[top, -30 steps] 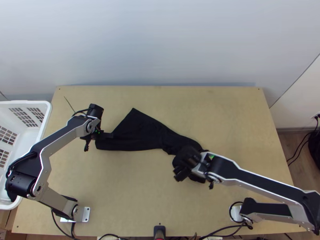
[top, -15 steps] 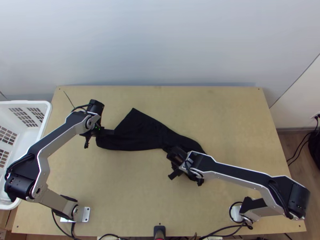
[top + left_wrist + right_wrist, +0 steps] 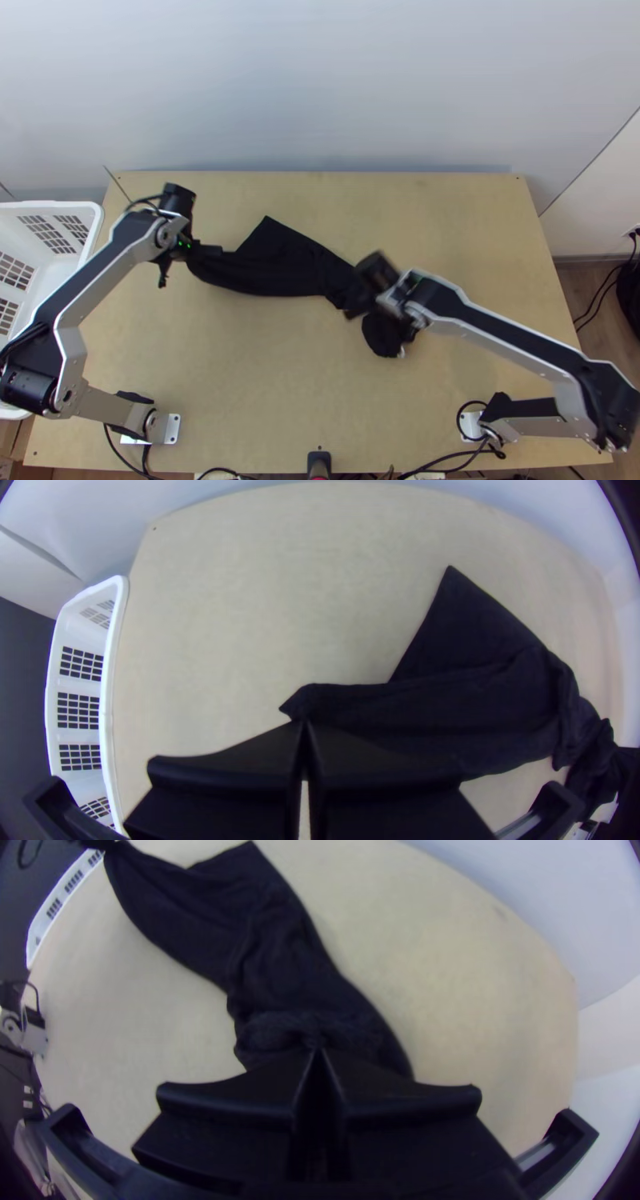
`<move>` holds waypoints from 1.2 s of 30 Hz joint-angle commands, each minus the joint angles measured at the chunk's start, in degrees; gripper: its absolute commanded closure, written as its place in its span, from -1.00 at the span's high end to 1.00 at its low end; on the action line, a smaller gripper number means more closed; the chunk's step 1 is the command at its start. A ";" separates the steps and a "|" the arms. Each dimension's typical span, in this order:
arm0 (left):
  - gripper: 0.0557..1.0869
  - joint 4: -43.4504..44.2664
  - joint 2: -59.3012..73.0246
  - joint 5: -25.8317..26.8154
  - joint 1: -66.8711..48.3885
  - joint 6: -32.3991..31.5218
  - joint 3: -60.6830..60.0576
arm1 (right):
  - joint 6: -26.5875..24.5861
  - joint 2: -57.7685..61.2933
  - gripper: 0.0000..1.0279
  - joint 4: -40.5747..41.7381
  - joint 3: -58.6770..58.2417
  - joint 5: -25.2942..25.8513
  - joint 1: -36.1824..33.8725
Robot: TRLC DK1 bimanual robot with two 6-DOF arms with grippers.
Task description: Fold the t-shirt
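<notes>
In the top view, the black shirt (image 3: 280,264) stretches across the worktop (image 3: 480,240) from ten o'clock to four, creased along its length; one pointed corner spreads toward eleven, and the four o'clock end is bunched.

silver-grey links (image 3: 104,406) | black joints (image 3: 30,390) | black cables (image 3: 110,446) | small green lights (image 3: 184,245)
</notes>
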 commanded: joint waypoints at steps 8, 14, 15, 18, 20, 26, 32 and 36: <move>-0.92 -12.07 -3.44 0.05 9.82 -4.00 23.58 | -2.69 -4.51 -0.95 -10.84 29.40 -0.07 -16.93; -0.92 -14.09 -3.27 0.05 16.50 -4.88 37.38 | -3.22 -6.36 -0.95 -11.19 38.55 0.72 -22.91; -0.92 -14.09 -3.27 0.05 17.82 -5.41 39.49 | -3.48 -6.44 -0.95 -11.10 40.22 1.86 -23.44; -0.92 -13.65 -3.09 -0.39 21.95 -5.67 46.17 | -6.03 -7.85 -0.95 -8.64 42.76 5.73 -24.84; -0.92 -12.77 -3.44 -0.47 24.23 -6.20 49.77 | -7.70 -9.43 -0.95 -6.27 42.94 7.57 -25.37; -0.92 -10.84 -9.42 0.93 24.41 -4.61 53.38 | -9.37 -14.18 -0.95 -5.12 43.47 9.86 -24.93; -0.92 -10.84 -16.19 1.99 22.47 -3.21 53.46 | -14.12 -19.72 -0.95 -3.28 43.56 12.67 -23.26; -0.92 -9.96 -19.70 1.99 22.47 -1.89 54.52 | -19.74 -23.58 -0.95 -1.78 43.73 16.19 -19.66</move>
